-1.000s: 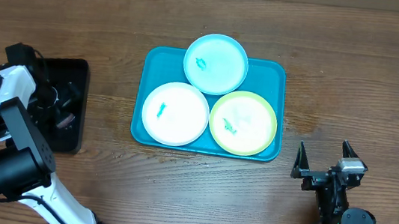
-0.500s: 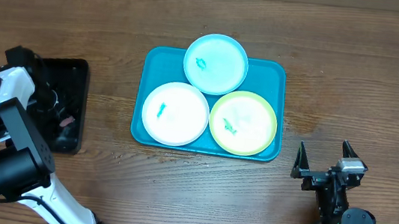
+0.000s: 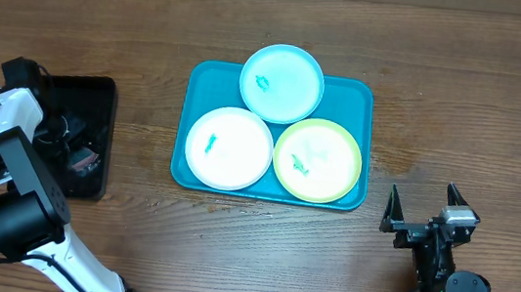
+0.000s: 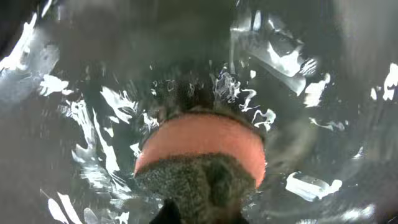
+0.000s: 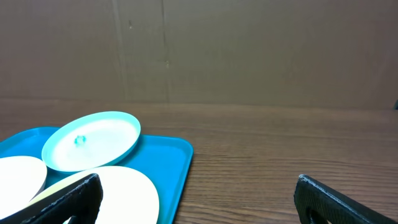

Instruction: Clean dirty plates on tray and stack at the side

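Shifted slightly left, the left gripper [image 4: 202, 214] clenches an orange-and-grey sponge [image 4: 202, 146] in the small black tray [image 3: 99, 93]; the right gripper [image 3: 422, 202] gapes idle. All 3 smudged round plastic plates [image 3: 229, 147] sit on the turquoise rectangular plastic tray [image 3: 365, 94]; none looks cleaned or stacked.

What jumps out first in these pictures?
The bright blue tray in the middle of the table holds a white plate, a pale blue plate and a yellow-green plate. On the left, an orange sponge sits in a wet black tray.
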Robot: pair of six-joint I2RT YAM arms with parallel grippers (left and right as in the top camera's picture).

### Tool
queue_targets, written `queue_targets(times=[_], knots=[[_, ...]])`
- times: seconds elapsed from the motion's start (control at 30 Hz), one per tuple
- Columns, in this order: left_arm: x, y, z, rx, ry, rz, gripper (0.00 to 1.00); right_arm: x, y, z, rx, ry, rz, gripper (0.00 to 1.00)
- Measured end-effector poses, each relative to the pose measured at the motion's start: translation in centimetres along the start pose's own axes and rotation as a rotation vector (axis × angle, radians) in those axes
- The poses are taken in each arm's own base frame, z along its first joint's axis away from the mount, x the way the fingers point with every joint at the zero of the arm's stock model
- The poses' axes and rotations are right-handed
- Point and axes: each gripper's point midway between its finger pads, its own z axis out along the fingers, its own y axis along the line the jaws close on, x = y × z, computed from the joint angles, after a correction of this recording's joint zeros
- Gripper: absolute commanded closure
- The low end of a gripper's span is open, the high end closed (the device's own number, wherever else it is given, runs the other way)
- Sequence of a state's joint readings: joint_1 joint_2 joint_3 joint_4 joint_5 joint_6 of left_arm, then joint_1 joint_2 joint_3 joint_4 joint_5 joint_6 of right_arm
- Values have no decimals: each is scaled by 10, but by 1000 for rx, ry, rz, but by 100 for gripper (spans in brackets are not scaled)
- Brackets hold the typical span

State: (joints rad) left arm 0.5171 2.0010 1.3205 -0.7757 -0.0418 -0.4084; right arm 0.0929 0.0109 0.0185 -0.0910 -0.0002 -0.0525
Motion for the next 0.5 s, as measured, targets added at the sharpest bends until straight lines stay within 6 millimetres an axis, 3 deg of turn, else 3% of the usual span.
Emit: queue_targets(times=[0.2, 0.3, 0.5], knots=[[21, 9, -14, -64, 160, 7, 96, 0, 0, 0, 0, 0, 0, 0], [10, 5, -44, -68, 181, 8, 96, 0, 0, 0, 0, 0, 0, 0], [-29, -18, -132, 27, 91, 1, 96, 0, 0, 0, 0, 0, 0, 0]])
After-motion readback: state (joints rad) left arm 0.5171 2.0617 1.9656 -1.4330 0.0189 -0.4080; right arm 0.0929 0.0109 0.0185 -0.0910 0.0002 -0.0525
